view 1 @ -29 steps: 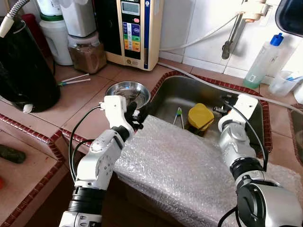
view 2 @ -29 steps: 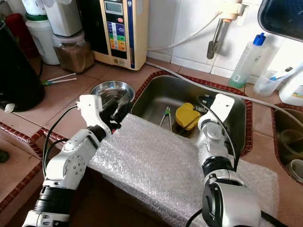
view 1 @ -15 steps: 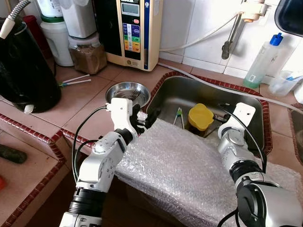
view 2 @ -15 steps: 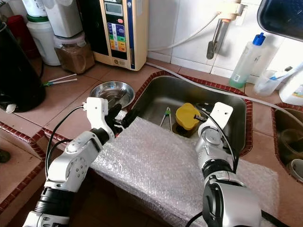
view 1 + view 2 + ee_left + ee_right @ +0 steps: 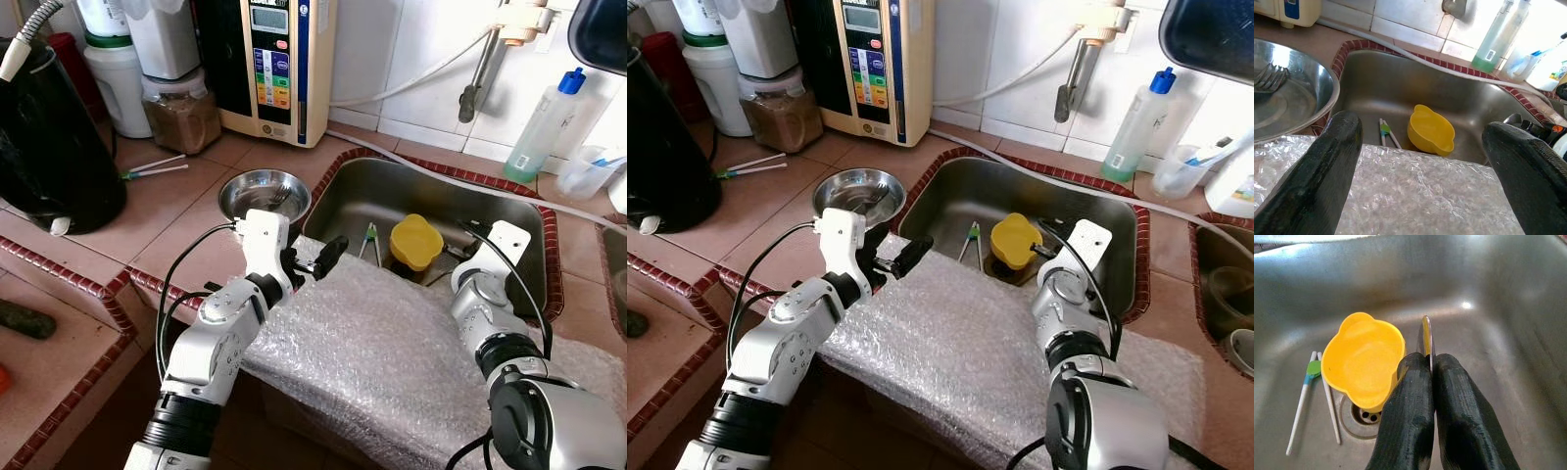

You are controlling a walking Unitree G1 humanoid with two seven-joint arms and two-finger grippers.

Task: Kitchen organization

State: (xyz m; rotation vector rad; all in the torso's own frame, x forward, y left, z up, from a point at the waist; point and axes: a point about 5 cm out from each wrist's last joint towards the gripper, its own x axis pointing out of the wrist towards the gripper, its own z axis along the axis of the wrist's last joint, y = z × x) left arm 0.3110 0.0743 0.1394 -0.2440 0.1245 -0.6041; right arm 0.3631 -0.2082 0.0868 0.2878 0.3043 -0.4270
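The right hand [image 5: 1431, 377] hangs low inside the steel sink [image 5: 509, 211], its two black fingers pressed together on a thin metal utensil [image 5: 1426, 335] with a yellow streak along it; what kind of utensil it is cannot be told from the sliver that sticks out past the fingertips. It is held just beside the yellow cup [image 5: 1364, 360], which sits over the drain [image 5: 1359, 416], so I judge the utensil is being lowered into the sink.

The left hand [image 5: 1425, 161] hovers above the near edge of the sink with its fingers spread wide and nothing between them, pointing across the basin. It looks ready to reach in for the next item, probably the cup or the training chopsticks [image 5: 1386, 133] lying on the sink floor just beside it.

A sheet of bubble wrap [image 5: 392, 343] is draped over the front edge of the worktop and sink, most likely as padding for the arms that rest across it.

On the tiled worktop [image 5: 186, 196] left of the sink stands a shallow steel bowl [image 5: 263, 188] with a fork [image 5: 1271, 78] lying in it, which suggests it serves as the gathering spot for cutlery. The yellow cup is empty. A soap bottle [image 5: 544, 122] stands behind the sink, well apart from both hands
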